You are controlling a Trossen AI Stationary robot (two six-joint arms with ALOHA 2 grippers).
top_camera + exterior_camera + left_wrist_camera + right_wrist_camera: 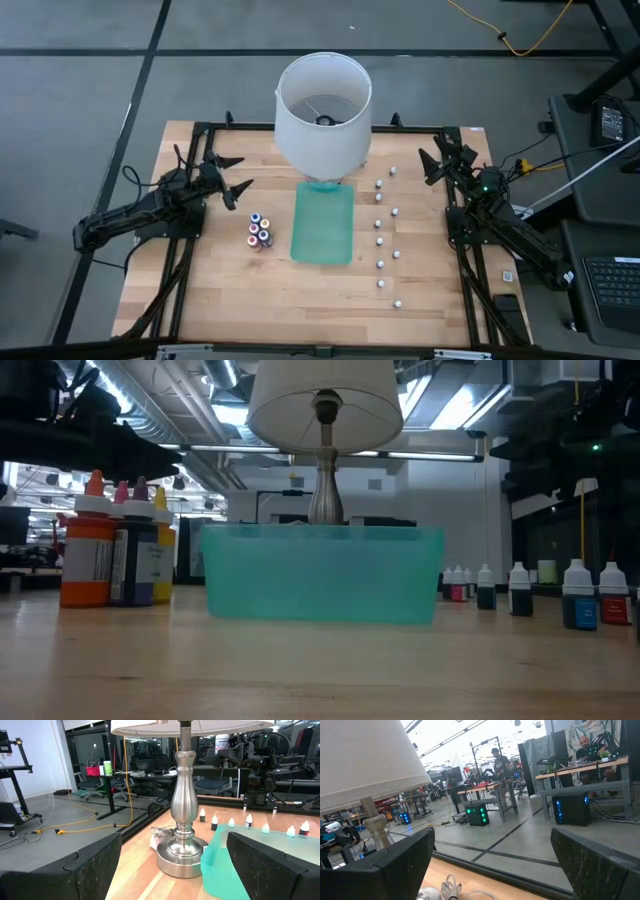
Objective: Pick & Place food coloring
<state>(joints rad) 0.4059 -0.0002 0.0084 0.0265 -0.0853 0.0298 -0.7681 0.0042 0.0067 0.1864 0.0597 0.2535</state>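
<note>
step: pre-grasp | left gripper (238,190) fingers spread, near food coloring (259,231) left of teal tray (323,224) | right gripper (437,160) spread, waiting | next: descend onto one bottle

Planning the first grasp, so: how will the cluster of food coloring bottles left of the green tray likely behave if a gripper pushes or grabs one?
The food coloring bottles stand narrow and upright, so a sideways push probably tips one. They look packed together, so neighbours may topple too. The left gripper is open nearby.
</note>
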